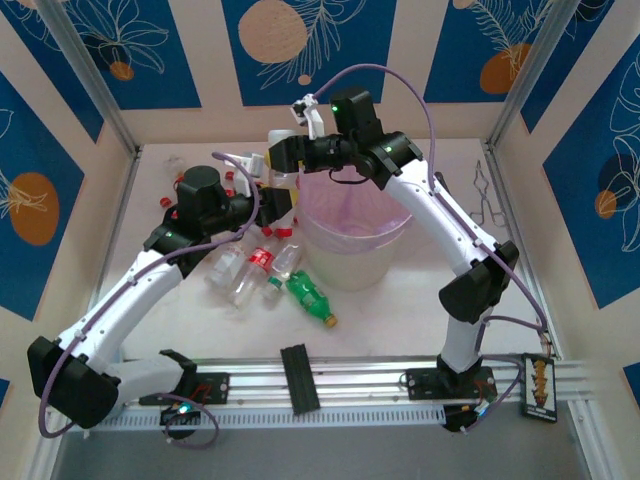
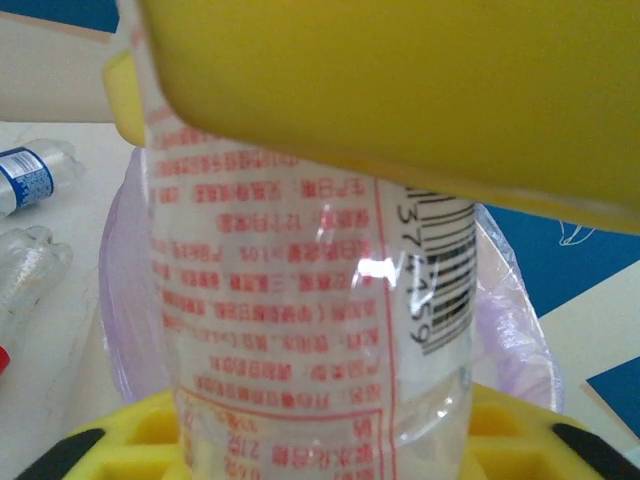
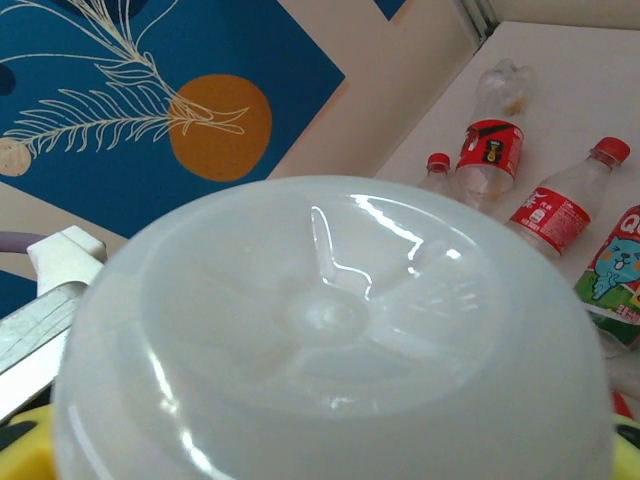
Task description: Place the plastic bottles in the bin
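A milky bottle (image 3: 330,330), base to the lens, is sitting between the right gripper's open jaws just beyond the far-left rim of the bin (image 1: 345,272), fingers closing on its sides. The left gripper (image 2: 330,290) is clamping the same bottle (image 2: 290,330) beside the bin's left rim, yellow fingers (image 2: 400,90) pressing on it. Loose bottles (image 1: 255,268), a green bottle (image 1: 308,297) among them, are lying left of the bin, so most of the job is looking undone.

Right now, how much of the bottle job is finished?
Nothing looks done: the bin seems empty from above. In hand: left jaws shut on a clear red-printed bottle beside the bin, right jaws closing on its milky base. Left: the green bottle and several red-labelled bottles on the table.
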